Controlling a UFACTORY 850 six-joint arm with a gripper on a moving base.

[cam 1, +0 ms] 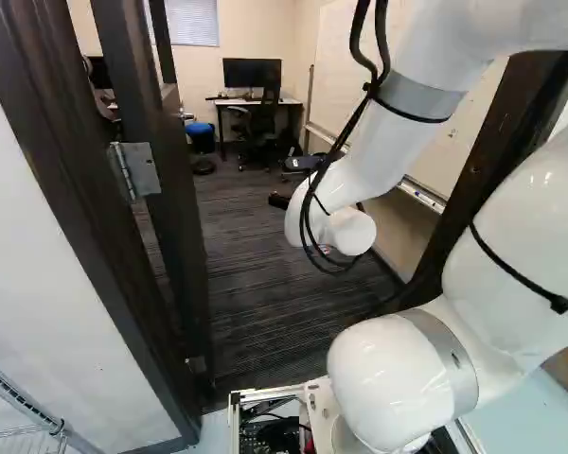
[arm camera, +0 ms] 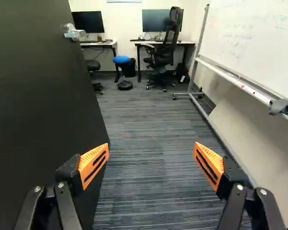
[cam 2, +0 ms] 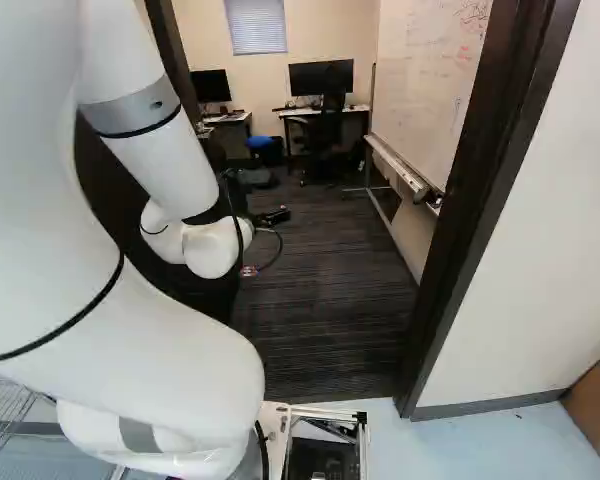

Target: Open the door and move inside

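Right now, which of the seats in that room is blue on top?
The low stool in front of the black bin. Its top is blue and its foot is round; the tall chair at the desk is black, on wheels.

"Passage?"
"One carpet lane (arm camera: 146, 129), between door (arm camera: 33, 110) and whiteboard (arm camera: 259, 38)."
"Obstructions?"
"One marker ledge (arm camera: 249, 89), whiteboard side, jutting; one swivel chair (arm camera: 162, 58) and one blue-topped stool (arm camera: 121, 59), far end."
"Gap, arm (cam 2: 155, 150) to door?"
"Uncertain; right base view blocked by the arm there."
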